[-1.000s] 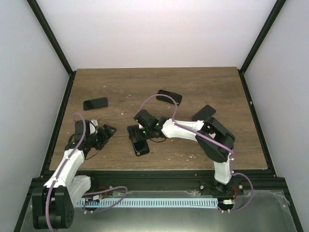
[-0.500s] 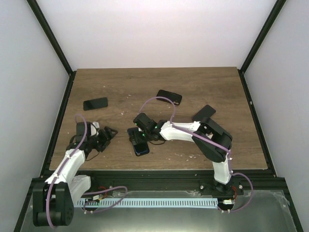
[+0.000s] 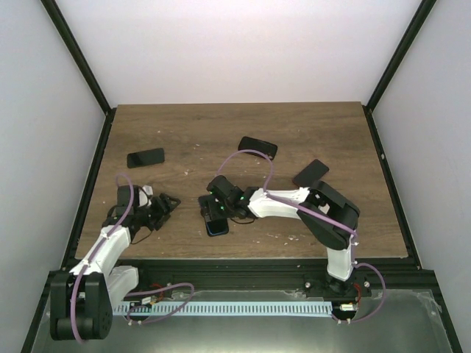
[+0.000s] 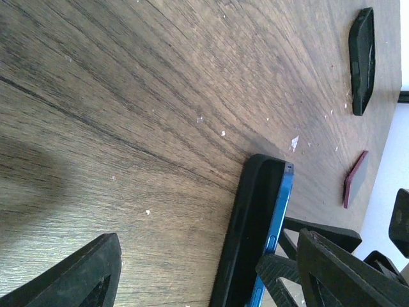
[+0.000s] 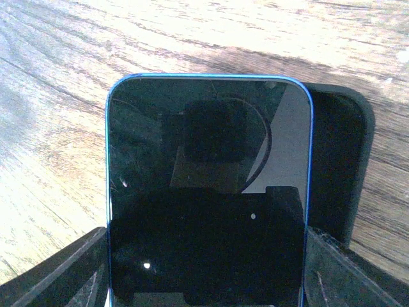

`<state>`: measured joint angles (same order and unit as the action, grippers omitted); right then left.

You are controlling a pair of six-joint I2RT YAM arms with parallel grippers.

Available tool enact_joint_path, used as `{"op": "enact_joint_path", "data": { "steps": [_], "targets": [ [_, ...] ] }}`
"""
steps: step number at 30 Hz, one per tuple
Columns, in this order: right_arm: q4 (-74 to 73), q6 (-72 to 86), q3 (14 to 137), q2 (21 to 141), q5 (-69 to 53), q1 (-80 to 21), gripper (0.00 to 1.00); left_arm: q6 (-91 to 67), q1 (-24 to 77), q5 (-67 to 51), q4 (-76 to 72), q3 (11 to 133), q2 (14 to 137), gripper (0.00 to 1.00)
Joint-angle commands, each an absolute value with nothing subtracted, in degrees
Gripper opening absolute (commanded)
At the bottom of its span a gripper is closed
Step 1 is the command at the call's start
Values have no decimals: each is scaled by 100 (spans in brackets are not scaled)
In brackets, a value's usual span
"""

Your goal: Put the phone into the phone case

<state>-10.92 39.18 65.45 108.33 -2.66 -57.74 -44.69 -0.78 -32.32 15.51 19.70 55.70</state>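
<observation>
I am gripping the phone (image 5: 208, 160) by its long edges in the right tool (image 3: 217, 208), over the case (image 5: 342, 160). The left tool (image 3: 169, 201) is open but closing, gripping nothing.

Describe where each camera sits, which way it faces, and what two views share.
Top external: overhead, behind the robot, looking down on the table; left arm and right arm show.
Left wrist: low over the table, facing the phone and case; own open fingers frame it.
Right wrist: close above the phone's screen; own fingers flank it.
Shared: both wrist views show phone and case.
</observation>
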Motion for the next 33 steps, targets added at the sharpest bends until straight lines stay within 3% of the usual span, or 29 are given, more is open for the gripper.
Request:
{"op": "enact_joint_path", "data": {
  "steps": [1,10,16,20,27,33],
  "targets": [
    [-1237,4124,6388,10666,-97,-5836,74,-4372,-100,-3358,1442,1946,5624,76],
    [-1205,4207,6306,10234,-137,-5832,89,-4358,37,-3437,1148,1970,5911,72],
    [-1476,4236,6304,10186,113,-5836,91,-4480,463,-3398,840,2043,6302,70],
    [-1445,4201,6048,9902,277,-5718,85,-4479,867,-3368,598,2226,6550,65],
    [-1047,4154,5517,9677,-160,-5361,65,-4412,1100,-3361,46,2347,7032,50],
    [-217,4184,5121,9756,-1008,-5114,55,-4316,1151,-3504,-178,2494,7561,43]
  ]
}}
